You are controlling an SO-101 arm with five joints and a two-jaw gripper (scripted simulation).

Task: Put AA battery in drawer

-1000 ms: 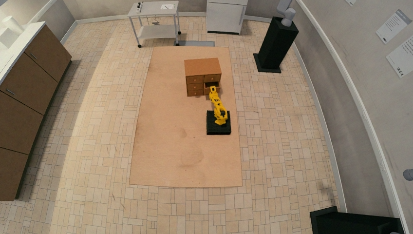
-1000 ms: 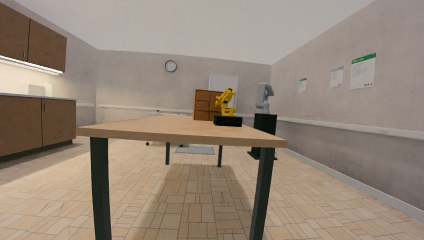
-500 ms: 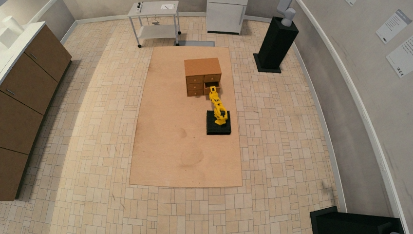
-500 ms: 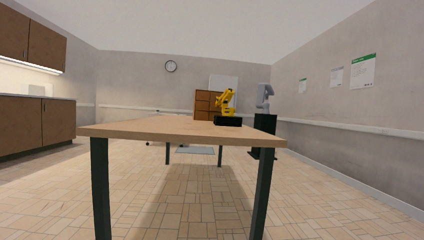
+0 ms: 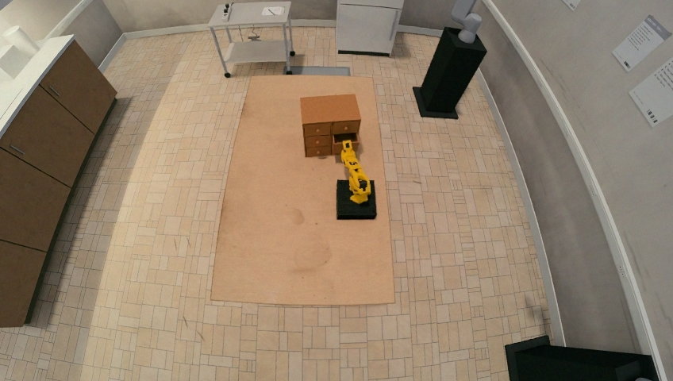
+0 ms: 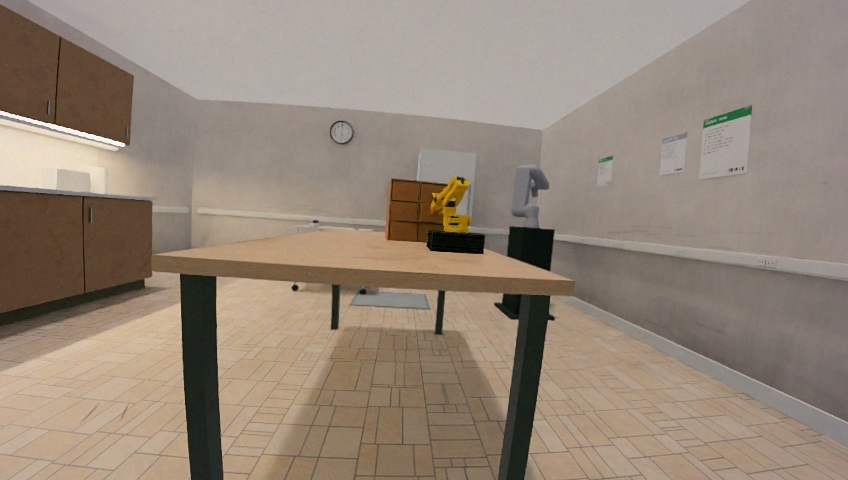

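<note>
The small wooden drawer cabinet (image 5: 330,121) stands on the table with two columns of drawers. Its middle right drawer (image 5: 346,140) is pulled partway out; the others look shut. My yellow arm reaches from its black base (image 5: 355,200) to that drawer. My gripper (image 5: 347,144) is at the front of the open drawer, fingers close together. It is too small to tell whether anything is between them. In the low side view the gripper (image 6: 439,205) is in front of the cabinet (image 6: 416,209). I cannot make out the AA battery in either view.
A small dark spot (image 5: 322,157) lies on the table just in front of the cabinet's left column; I cannot tell what it is. The table's right edge runs close to my base.
</note>
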